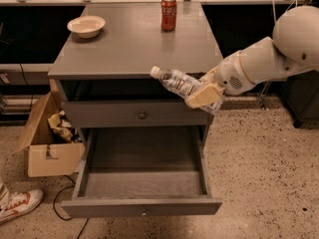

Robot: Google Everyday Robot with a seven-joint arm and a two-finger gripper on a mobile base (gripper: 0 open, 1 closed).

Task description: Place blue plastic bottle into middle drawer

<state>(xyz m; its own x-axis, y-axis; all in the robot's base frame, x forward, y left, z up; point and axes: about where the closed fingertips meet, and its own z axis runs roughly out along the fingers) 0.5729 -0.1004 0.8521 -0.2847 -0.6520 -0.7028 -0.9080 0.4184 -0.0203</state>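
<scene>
The gripper (202,94) sits right of centre in the frame, at the end of the white arm (259,63) that reaches in from the upper right, and it is clenched around the base end of the blue plastic bottle (175,81). The bottle hangs in the air, tilted, with its white cap toward the upper left. In the picture it overlaps the front edge of the counter (134,44) and lies above the closed upper drawer front (109,114). The middle drawer (144,183) is pulled fully open in the lower centre, its grey floor bare, so the bottle has yet to come down and inward. Only 1 end of the bottle is gripped, so I judge the thin plastic could flex or pivot in the grasp as the arm descends. The path down also passes close to the upper drawer front and the drawer's right wall, and a knock on either could twist the bottle loose or drop it onto the speckled floor (259,183) at lower right. A release from too high could let it bounce or roll out. The red can (168,14) and bowl (86,26) stand well apart at the top.
</scene>
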